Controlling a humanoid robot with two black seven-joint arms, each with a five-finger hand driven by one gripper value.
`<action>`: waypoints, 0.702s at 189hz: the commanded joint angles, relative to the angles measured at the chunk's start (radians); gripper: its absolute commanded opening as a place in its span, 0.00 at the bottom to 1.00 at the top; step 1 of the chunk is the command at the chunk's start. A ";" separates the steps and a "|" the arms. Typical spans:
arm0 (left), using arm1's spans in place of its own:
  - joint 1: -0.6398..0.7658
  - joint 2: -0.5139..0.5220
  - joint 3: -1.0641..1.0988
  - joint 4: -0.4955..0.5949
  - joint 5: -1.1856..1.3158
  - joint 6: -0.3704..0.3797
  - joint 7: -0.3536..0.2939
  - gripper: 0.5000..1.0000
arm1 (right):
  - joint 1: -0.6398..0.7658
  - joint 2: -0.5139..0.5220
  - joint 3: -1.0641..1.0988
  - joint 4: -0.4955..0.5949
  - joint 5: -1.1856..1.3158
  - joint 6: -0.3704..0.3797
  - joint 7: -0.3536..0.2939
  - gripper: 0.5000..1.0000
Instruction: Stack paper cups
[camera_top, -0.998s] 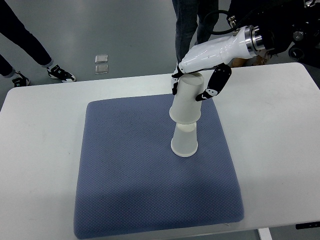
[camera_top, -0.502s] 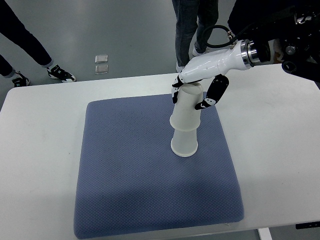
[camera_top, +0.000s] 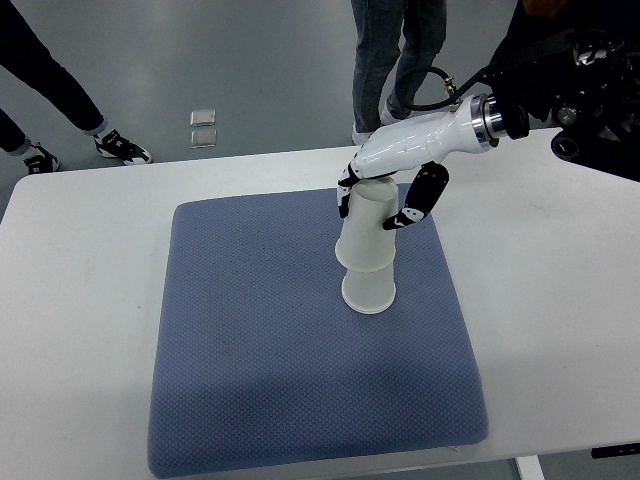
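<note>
A: What's laid out here, biggest thing first?

B: A white table (camera_top: 560, 300) with a blue mat (camera_top: 260, 350) covering its middle. Beyond the far edge, people's legs (camera_top: 385, 50) stand on the grey floor. The left arm isn't in sight.

A: And the cups?

B: Both sit right of the mat's centre, upside down. The lower cup (camera_top: 368, 288) stands on the mat. The upper cup (camera_top: 366, 228) is fitted over it, tilted slightly, so only the bottom band of the lower one shows.

A: What holds it?

B: The right hand (camera_top: 392, 180), reaching in from the far right. Its palm rests on the cup's upturned base, and the dark fingers (camera_top: 418, 198) curl down around the sides, gripping it.

A: So which step is this?

B: I'd judge the nesting is nearly done. Next calls for pushing straight down to square the upper cup, then spreading the fingers and lifting clear without tipping the stack.
</note>
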 joint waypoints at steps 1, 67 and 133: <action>0.000 0.000 0.000 -0.001 0.000 0.000 0.000 1.00 | -0.001 0.000 -0.001 -0.013 -0.012 -0.007 0.000 0.19; 0.000 0.000 0.000 -0.001 0.000 0.000 -0.001 1.00 | -0.028 0.000 -0.001 -0.018 -0.028 -0.027 0.000 0.19; 0.000 0.000 0.000 -0.001 0.000 0.000 0.000 1.00 | -0.056 -0.003 0.000 -0.022 -0.027 -0.060 0.000 0.33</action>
